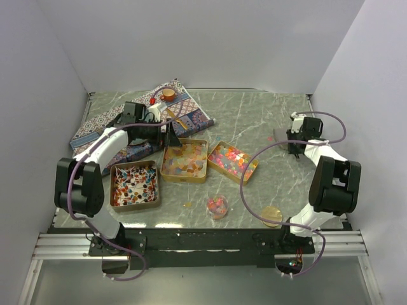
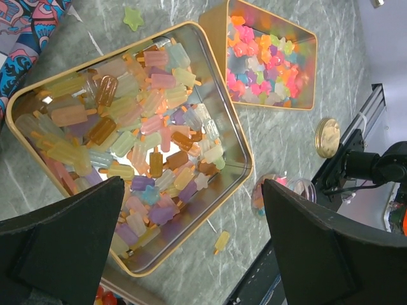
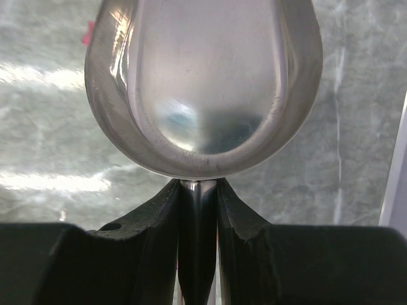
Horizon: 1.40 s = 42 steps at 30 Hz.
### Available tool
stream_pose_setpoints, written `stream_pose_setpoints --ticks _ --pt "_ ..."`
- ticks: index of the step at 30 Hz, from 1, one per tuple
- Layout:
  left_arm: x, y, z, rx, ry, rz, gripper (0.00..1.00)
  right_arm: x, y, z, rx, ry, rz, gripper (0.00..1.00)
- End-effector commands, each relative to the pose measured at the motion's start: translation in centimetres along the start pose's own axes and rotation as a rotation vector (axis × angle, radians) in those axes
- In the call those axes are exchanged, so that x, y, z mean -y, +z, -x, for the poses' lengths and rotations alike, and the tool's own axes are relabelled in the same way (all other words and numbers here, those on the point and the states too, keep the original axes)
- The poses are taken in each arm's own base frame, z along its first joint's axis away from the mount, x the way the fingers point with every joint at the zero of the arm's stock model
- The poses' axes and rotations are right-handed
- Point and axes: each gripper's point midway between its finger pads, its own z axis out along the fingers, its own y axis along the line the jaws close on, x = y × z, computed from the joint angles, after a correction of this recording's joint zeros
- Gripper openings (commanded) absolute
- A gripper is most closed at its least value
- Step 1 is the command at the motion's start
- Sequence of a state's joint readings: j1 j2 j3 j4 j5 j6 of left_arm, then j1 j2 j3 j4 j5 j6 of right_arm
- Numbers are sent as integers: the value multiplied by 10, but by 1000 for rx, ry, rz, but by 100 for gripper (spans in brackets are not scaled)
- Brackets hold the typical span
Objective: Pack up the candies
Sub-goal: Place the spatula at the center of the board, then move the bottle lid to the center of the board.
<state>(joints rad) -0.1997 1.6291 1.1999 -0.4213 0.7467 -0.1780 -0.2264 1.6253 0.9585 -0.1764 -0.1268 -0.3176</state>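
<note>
The candies fill three gold tins: red-white-black ones (image 1: 133, 184) on the left, pale popsicle-shaped ones (image 1: 184, 159) (image 2: 127, 127) in the middle, bright pink-orange ones (image 1: 232, 160) (image 2: 267, 57) on the right. My left gripper (image 1: 171, 138) (image 2: 191, 244) hangs open over the far end of the middle tin, holding nothing. A loose yellow candy (image 2: 222, 241) lies on the table in front of the middle tin. My right gripper (image 1: 290, 140) (image 3: 198, 190) is shut on the handle of a metal spoon (image 1: 277, 135) (image 3: 203, 82), whose bowl is empty, off to the right of the tins.
A small clear jar (image 1: 217, 205) (image 2: 283, 190) with a few candies stands near the front edge, a round gold lid (image 1: 271, 216) (image 2: 327, 136) to its right. A patterned cloth (image 1: 184, 114) and a small corked jar (image 1: 168, 94) lie at the back left. White walls close in three sides.
</note>
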Motion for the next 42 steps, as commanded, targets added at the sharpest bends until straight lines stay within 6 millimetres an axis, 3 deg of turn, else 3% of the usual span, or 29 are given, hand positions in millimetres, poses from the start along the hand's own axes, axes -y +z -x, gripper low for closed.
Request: stream_pose_setpoints --ticks 1,2,5,8,11,12,14,15,17,18,22,24,30,35,38,42 --pt "17 1 5 18 30 -56 97 1 1 -11 -2 -47 7 34" --pt "21 2 2 11 31 -62 97 1 1 -13 -8 -54 8 52" --pt "31 6 -10 -4 52 -68 97 -1 -4 -18 -37 -93 30 70" --pt "40 12 -21 -14 43 -78 97 7 -18 -18 -62 -76 35 75" --pt "49 13 -21 -2 23 -101 97 9 -45 -2 -21 -70 69 77" --pt "53 12 -18 11 20 -114 97 10 -64 2 4 -104 88 77" --pt "58 11 -18 9 16 -136 97 -12 -85 9 71 -206 215 78" --pt "59 12 -19 7 1 -140 97 -21 -107 9 106 -347 248 78" --pt "57 13 -21 8 -25 -131 97 -45 -122 -5 125 -498 332 79" --pt "56 13 -22 11 -46 -123 97 -61 -139 -14 139 -667 380 80" --pt "57 13 -24 17 -30 -108 97 -102 -161 -74 168 -1095 549 80" --pt "58 12 -22 21 -21 -109 97 -111 -170 -98 209 -1346 614 81" --pt "61 12 -22 21 -11 -129 97 -117 -166 -176 101 -1707 848 82" --pt "55 15 -27 17 -11 -115 97 -122 -162 -194 131 -1878 999 82" --pt "50 17 -31 7 -2 -98 97 -123 -170 -208 128 -1951 1134 81" --pt "45 19 -33 0 -2 -84 97 -120 -171 -215 110 -2005 1195 82"
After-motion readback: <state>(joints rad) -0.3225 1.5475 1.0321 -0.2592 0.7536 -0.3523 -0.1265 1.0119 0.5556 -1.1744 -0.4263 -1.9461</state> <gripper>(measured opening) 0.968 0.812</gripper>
